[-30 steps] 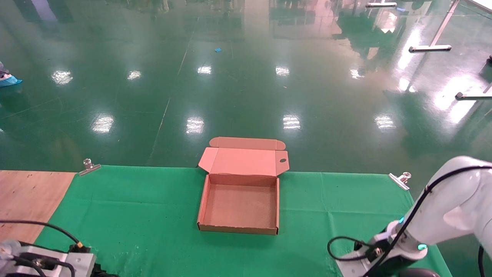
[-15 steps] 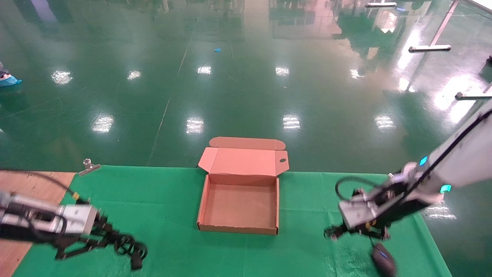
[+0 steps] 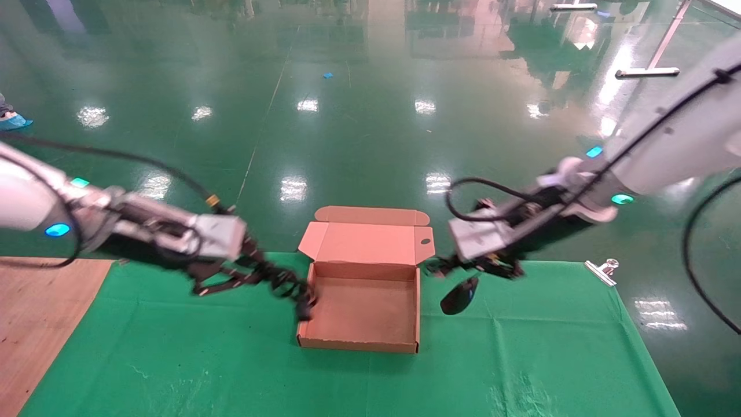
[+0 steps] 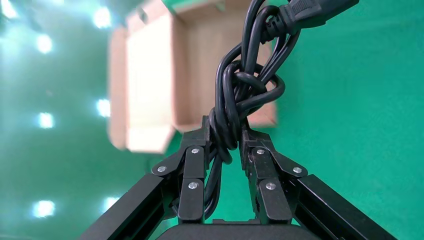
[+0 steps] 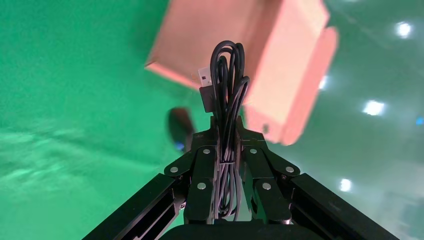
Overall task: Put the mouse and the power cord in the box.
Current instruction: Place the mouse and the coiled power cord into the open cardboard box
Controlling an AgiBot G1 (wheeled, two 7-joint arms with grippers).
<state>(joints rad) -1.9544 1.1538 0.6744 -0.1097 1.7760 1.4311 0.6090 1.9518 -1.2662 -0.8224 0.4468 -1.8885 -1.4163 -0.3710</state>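
While clamped on the power cord (image 3: 288, 285), left end effector (image 3: 255, 271) at the box (image 3: 360, 346) edge; right end effector (image 3: 472, 267) pinching mouse (image 3: 459, 296) wire.

A green cloth (image 3: 173, 347), clipped over the wooden table (image 3: 35, 313), carries the open box (image 3: 362, 313).

There is one box (image 3: 362, 307), open, one power cord (image 3: 283, 282) and one mouse (image 3: 459, 296) with its one thin wire bundle (image 5: 227, 100). Two grippers are in view, the left gripper (image 3: 255, 272) and the right gripper (image 3: 472, 265), one on each of two white arms. One green cloth (image 3: 173, 347) covers the surface, and one metal clip (image 3: 602, 271) shows at its far right edge.
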